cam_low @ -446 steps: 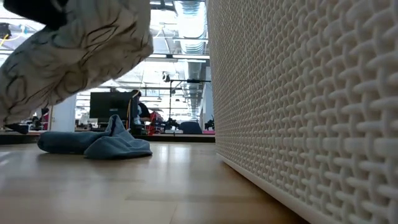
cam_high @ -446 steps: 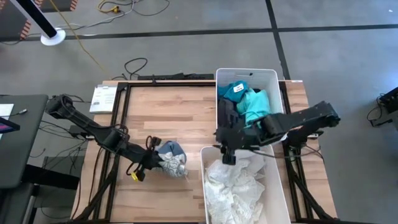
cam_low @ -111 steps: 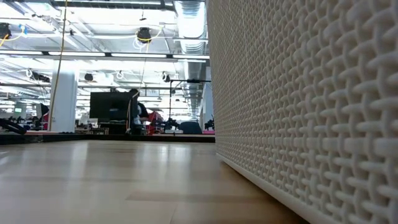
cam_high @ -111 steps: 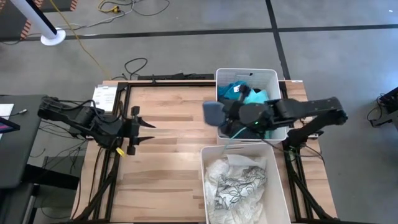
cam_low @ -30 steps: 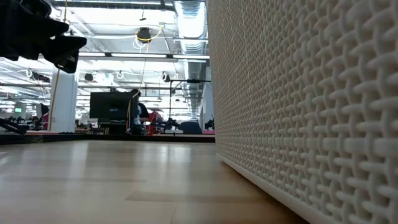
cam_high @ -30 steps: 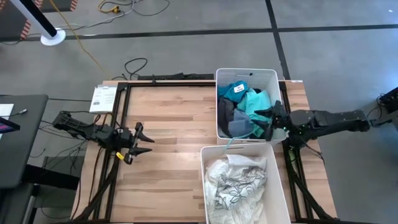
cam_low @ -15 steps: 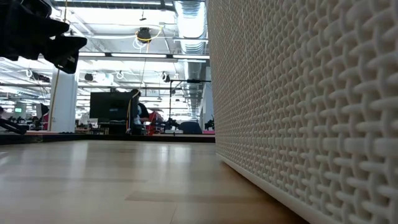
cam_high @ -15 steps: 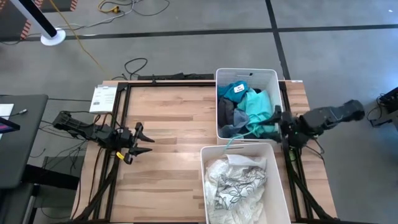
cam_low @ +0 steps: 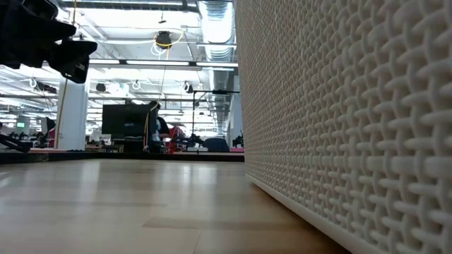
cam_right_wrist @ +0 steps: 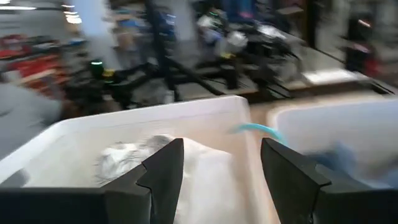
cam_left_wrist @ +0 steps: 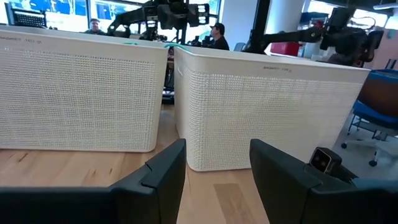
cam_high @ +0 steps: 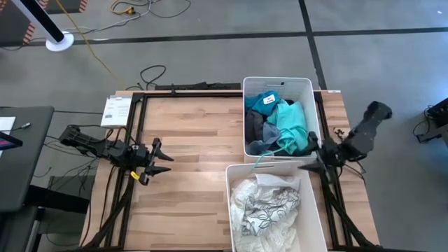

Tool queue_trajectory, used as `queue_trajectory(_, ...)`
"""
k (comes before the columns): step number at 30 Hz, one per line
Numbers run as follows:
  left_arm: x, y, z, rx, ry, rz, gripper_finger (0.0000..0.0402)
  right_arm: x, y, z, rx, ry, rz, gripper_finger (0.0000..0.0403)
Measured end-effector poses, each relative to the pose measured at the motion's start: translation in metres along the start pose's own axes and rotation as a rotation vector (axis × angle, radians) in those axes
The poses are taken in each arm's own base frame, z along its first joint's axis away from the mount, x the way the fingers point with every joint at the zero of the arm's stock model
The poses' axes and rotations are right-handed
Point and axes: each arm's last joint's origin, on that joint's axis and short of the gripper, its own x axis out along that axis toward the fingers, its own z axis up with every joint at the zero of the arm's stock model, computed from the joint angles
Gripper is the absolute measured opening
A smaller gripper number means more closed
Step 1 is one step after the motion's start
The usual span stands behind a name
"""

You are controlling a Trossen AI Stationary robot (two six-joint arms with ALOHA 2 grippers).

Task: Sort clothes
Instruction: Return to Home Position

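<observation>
Two white bins stood along the right side of the table [cam_high: 189, 126], and every garment in view lay inside one of them. The far bin [cam_high: 277, 81] held the coloured clothes: a teal garment [cam_high: 294, 126], a dark garment [cam_high: 253, 126] and a grey-blue piece [cam_high: 262, 145]. The near bin [cam_high: 229, 203] held the white leaf-print garment [cam_high: 262, 210]. A teal strand [cam_high: 262, 158] trailed over the gap between the bins. No fabric lay on the bare wood, so the sorting was judged complete.

The left gripper [cam_high: 163, 158] hovered well above the table's left part, well apart from the bins. Its fingers were spread wide with nothing between them, as the left wrist view confirmed [cam_left_wrist: 217, 152]. The right gripper [cam_high: 308, 155] stood at the bins' right edge, near the gap between them. It too was spread and empty [cam_right_wrist: 221, 155]. Empty, open claws set clear of the load fit arms going to rest, not another pick.

Limitations:
- The bin walls hid all contents from the left wrist view.
- In the low view one bin wall [cam_low: 339, 127] filled the right half, so no clothes showed there.
- A dark arm part [cam_low: 42, 35] was cut off at that view's upper left.
- Whatever lay beneath the top layers of either bin could not be determined.
- The near bin's front end ran past the edge of the high view.
</observation>
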Motion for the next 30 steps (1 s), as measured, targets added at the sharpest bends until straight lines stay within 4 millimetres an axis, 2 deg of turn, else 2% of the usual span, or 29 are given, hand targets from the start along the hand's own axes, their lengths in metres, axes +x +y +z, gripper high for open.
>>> queue_trajectory(6, 0.000, 0.000, 0.000, 0.026, -0.001, -0.004, 0.0173, 0.001, 0.015, -0.012, -0.154, -0.139, 0.166, 0.0224)
queue_trajectory(12, 0.000, -0.001, 0.003, 0.050, -0.027, -0.023, 0.0173, 0.002, 0.020, -0.022, -0.273, -0.257, 0.224, 0.0208)
queue_trajectory(20, 0.000, -0.002, 0.003, 0.080, -0.035, -0.071, 0.0173, 0.006, 0.022, -0.049, -0.353, -0.276, 0.391, 0.0175)
queue_trajectory(30, 0.000, -0.003, 0.004, 0.059, -0.042, -0.079, 0.0173, 0.005, 0.025, -0.060, -0.428, -0.271, 0.562, 0.0153)
